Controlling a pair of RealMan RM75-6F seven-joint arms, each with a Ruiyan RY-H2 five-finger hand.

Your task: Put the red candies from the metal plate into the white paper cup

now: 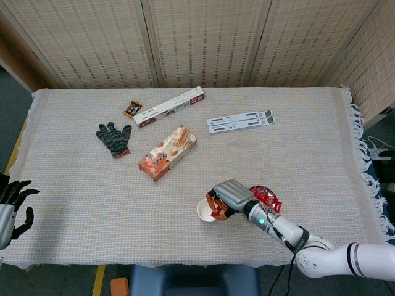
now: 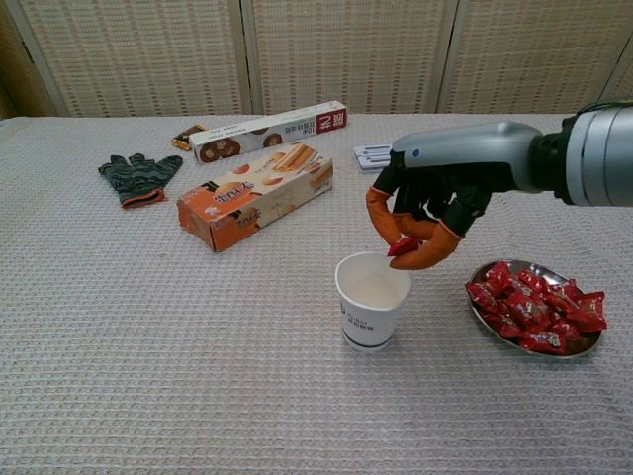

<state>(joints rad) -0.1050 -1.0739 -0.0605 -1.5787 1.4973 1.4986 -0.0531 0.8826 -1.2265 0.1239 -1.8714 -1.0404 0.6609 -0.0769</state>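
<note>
Red candy [image 2: 404, 245]: pinched in the right hand's orange fingertips, just above the cup's right rim.
White paper cup [image 2: 372, 301]: upright on the surface, the landmark here.
Red candies [image 2: 534, 307]: heaped on the metal plate [image 2: 584, 345], right of the cup.
Right hand [image 2: 427, 206]: over the cup's right edge, fingers curled onto the candy.
Left hand [image 1: 13, 197]: far left of the cup, above the surface's left edge, fingers spread, holding nothing.
Biscuit box [image 2: 255, 195]: behind the cup, to its left.

One paper cup [image 2: 373, 300], one metal plate [image 2: 535, 307] of candies, two boxes, one glove [image 2: 139, 177].
</note>
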